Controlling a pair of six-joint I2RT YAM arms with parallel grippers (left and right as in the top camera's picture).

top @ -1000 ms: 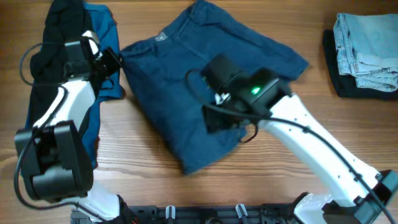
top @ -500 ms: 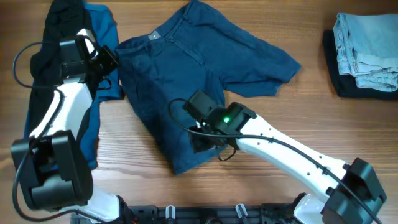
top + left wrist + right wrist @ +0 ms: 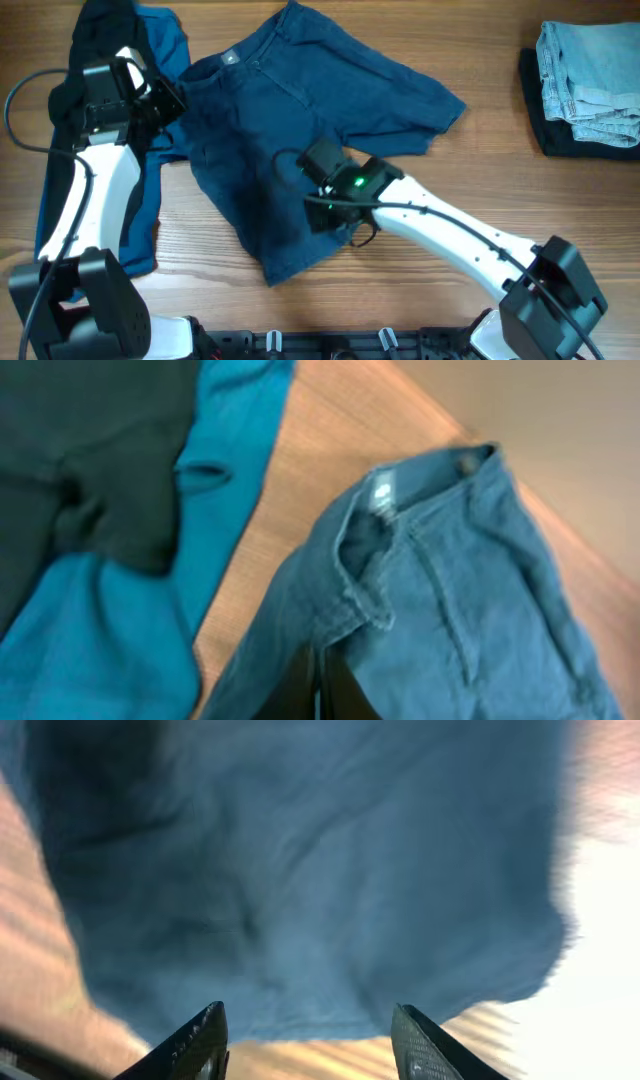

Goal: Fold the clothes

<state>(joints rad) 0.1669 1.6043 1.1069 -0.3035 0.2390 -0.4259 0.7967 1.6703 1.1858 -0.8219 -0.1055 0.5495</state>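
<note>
Left arm point(image 3: 95, 190), 9 o'clock, and right arm point(image 3: 450, 225), 5 o'clock: white shells, black joint housings, black cables point(image 3: 24, 84) looped outside. Green light point(image 3: 355, 183) on right wrist. Fingers point(image 3: 205, 1040) black, tapered.

Navy shorts point(image 3: 300, 130) lie mid-table. Left gripper point(image 3: 180, 100) touches their ten o'clock corner; folded denim point(image 3: 590, 65) sits at three o'clock.

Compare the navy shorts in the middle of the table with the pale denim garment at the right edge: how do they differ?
The navy shorts are dark blue; the pale denim garment is light blue. The navy shorts lie spread and rumpled; the pale denim garment sits folded on a black garment. The left gripper pinches the navy shorts near the waistband; no gripper touches the pale denim garment. Both are fabric clothes.
</note>
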